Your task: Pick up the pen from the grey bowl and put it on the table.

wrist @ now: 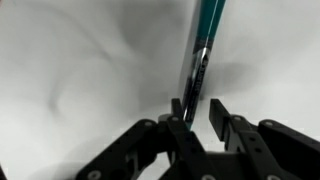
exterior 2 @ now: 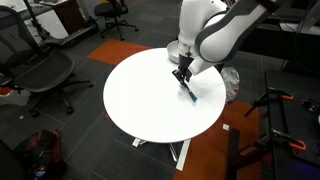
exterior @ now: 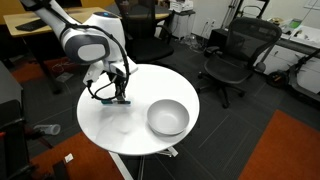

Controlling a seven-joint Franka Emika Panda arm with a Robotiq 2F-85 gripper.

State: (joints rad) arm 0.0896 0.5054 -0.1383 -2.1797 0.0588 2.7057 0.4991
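Note:
The dark pen [wrist: 203, 45] with a teal-blue end lies against the white table [exterior: 110, 125] and reaches away from my fingers in the wrist view. It also shows in an exterior view [exterior 2: 188, 92]. My gripper [wrist: 195, 112] [exterior: 122, 97] is low over the table [exterior 2: 150, 100], left of the bowl. Its fingers are apart: the pen is beside one finger, with a clear gap to the other. The shiny grey bowl [exterior: 168, 117] stands on the table near its edge and looks empty. The bowl also shows in the other exterior view.
Black office chairs [exterior: 232, 58] [exterior 2: 40, 75] stand around the table. A wooden desk [exterior: 30, 28] is behind the arm. Orange carpet patches [exterior 2: 215, 150] lie on the floor. A white plastic bag sits past the table's edge.

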